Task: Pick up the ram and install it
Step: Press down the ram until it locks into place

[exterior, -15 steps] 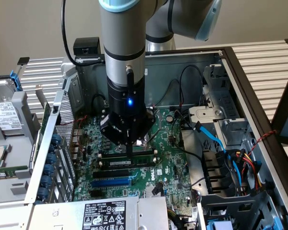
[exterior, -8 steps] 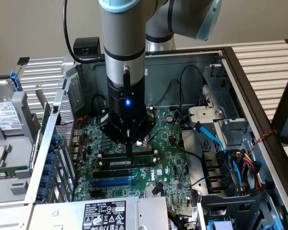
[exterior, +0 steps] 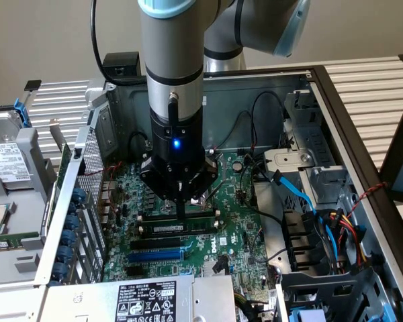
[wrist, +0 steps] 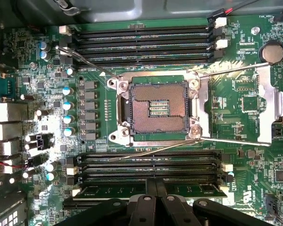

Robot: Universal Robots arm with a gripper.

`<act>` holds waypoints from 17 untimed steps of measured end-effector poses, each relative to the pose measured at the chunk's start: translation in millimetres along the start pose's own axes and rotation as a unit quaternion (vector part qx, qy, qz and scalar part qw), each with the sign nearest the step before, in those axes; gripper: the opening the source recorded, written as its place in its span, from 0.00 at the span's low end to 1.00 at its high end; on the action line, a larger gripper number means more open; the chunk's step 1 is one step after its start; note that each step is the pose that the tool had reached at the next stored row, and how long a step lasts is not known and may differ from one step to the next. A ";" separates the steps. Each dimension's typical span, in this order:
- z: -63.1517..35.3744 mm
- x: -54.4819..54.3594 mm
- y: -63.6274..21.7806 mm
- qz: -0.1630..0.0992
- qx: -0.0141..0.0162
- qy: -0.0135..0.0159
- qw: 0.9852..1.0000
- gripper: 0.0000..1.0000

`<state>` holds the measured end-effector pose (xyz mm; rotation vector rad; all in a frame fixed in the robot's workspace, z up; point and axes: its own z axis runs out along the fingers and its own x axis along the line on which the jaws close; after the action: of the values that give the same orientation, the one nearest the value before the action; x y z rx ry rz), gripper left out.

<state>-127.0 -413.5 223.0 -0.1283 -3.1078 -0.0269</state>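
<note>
The ram (exterior: pixel 162 229), a long green stick with a white label, stands in one of the black slots on the motherboard (exterior: pixel 238 221), just in front of the open CPU socket (wrist: pixel 159 109). In the wrist view the ram (wrist: pixel 108 190) lies along the slot nearest the camera, level with it. My gripper (exterior: pixel 180 213) points straight down over the middle of the stick. Its fingers are pressed together, and the gripper (wrist: pixel 156 186) has its tips at the ram's top edge. The fingers meet along the stick's length, not across its thickness.
Empty black slots with white end clips (wrist: pixel 146 167) lie beside the ram, and several more (wrist: pixel 141 44) lie beyond the socket. A blue expansion slot (exterior: pixel 154 255) is close by. Drive cage and cables (exterior: pixel 322 221) crowd the exterior view's right; the power supply (exterior: pixel 144 300) borders the near side.
</note>
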 end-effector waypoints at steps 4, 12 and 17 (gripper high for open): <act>0.0 0.0 0.0 0.000 0.000 0.000 1.000 0.11; -1.7 0.0 0.1 0.000 0.000 0.000 1.000 0.11; -8.3 0.4 0.2 0.000 0.000 -0.001 1.000 0.11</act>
<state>-127.1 -413.4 231.3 -0.1289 -3.1096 -0.0279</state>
